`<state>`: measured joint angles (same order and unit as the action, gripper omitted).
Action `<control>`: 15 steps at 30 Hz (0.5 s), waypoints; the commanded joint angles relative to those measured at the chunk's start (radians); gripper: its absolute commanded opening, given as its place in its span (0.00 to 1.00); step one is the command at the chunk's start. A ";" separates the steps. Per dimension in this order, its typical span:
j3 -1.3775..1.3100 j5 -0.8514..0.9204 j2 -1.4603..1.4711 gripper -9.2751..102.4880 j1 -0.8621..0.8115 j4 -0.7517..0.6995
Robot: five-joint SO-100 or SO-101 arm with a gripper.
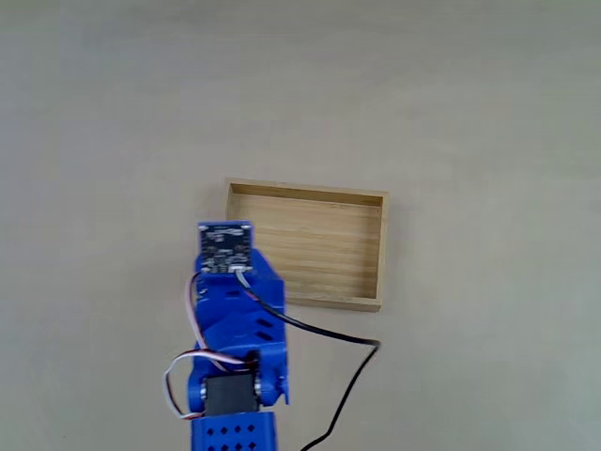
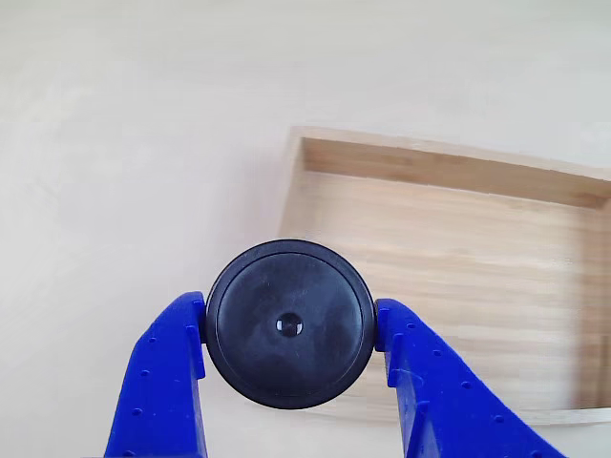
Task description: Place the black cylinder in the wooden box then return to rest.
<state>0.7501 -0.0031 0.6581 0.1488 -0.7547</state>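
Note:
The black cylinder (image 2: pixel 289 324) shows its round, slightly recessed top in the other view, held between my two blue fingers (image 2: pixel 172 367). My gripper (image 2: pixel 289 329) is shut on it. The cylinder hangs over the near left corner of the wooden box (image 2: pixel 449 167), a shallow tray of light striped wood. In the fixed view the blue arm (image 1: pixel 235 310) reaches up from the bottom and its wrist covers the box's left wall; the wooden box (image 1: pixel 329 249) lies just right of it. The cylinder and fingers are hidden under the arm there.
A pale, plain tabletop (image 1: pixel 113 141) surrounds the box on every side. A black cable (image 1: pixel 343 376) trails from the arm toward the bottom edge, right of the base. White and red wires (image 1: pixel 183 371) loop at the arm's left.

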 commanded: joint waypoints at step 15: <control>-0.267 -0.055 -0.310 0.26 -0.206 0.133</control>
<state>0.6274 -0.0476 0.3636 -0.0445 -0.6657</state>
